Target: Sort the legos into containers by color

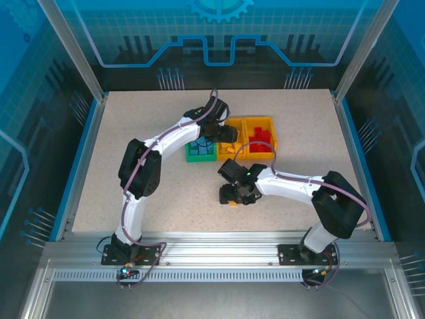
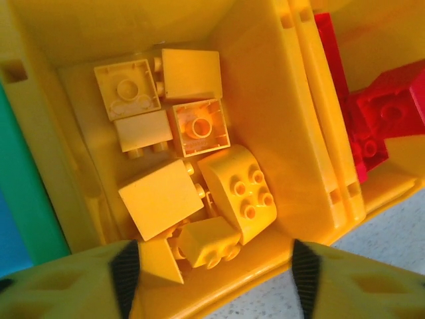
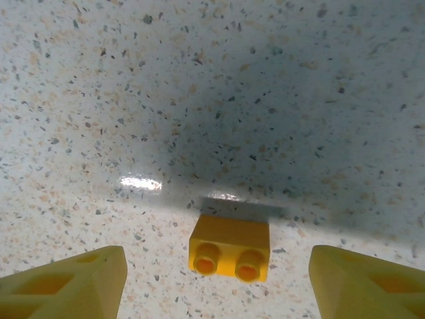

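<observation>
The containers are three joined bins: a green bin [image 1: 196,157] with blue legos [image 1: 200,147], a middle yellow bin [image 1: 229,147] and a right yellow bin [image 1: 268,122] with red legos [image 1: 260,139]. My left gripper [image 1: 222,131] hovers over the middle yellow bin [image 2: 279,126], open, with nothing between its fingers [image 2: 124,276]. Below it lie several yellow legos [image 2: 199,179]. My right gripper [image 1: 237,195] is low over the table, open. A single yellow lego [image 3: 230,248] lies on its side between the right gripper [image 3: 219,286] fingertips, untouched; the same yellow lego [image 1: 232,204] sits in front of the bins.
Red legos [image 2: 378,116] fill the bin to the right of the left gripper, and the green bin's wall [image 2: 20,193] is at its left. The speckled table [image 1: 133,119] has blue-lined edges at left and right and walls at the back and sides.
</observation>
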Motion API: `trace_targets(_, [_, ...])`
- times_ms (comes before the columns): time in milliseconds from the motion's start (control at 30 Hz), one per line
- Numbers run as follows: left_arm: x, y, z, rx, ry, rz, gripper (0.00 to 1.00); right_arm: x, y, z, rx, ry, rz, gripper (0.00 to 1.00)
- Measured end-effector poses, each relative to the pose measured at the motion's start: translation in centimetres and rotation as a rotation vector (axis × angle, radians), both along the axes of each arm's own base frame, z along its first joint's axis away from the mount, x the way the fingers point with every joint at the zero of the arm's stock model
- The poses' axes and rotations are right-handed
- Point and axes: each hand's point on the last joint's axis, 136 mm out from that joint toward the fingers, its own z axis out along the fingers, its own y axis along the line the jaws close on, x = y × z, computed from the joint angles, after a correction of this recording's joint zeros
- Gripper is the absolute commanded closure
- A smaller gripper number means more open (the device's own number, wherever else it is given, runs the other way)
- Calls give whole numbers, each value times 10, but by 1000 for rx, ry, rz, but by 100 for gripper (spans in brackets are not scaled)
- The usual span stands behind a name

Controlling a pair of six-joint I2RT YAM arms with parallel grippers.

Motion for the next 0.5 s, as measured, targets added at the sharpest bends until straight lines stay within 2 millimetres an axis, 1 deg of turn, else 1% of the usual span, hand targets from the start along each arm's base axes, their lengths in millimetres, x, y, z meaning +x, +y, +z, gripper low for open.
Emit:
trace_targets(33, [0, 0, 3, -5, -2, 6, 18, 0, 0, -3, -6, 5, 0, 33])
trace_targets(100, [-2, 3, 12, -18, -10, 28, 2, -1, -1, -8, -25, 21, -1, 36])
trace_targets(233, [-10, 17, 45, -48, -56, 78, 1, -4, -3, -15, -56, 47, 1, 38])
trace_targets(300, [-16, 30, 65, -68, -87, 115, 1, -6, -4, -17, -66, 56, 4, 40])
trace_targets(400, [-22, 54, 88, -98, -121, 178, 1, -7, -5, -19, -80, 67, 3, 47])
trace_targets(467, [-27, 72, 96, -109, -137, 216, 1, -6, -3, -20, -88, 73, 6, 54])
trace_targets(500, [-32, 82, 96, -110, -137, 240, 1, -5, -2, -21, -92, 76, 7, 58])
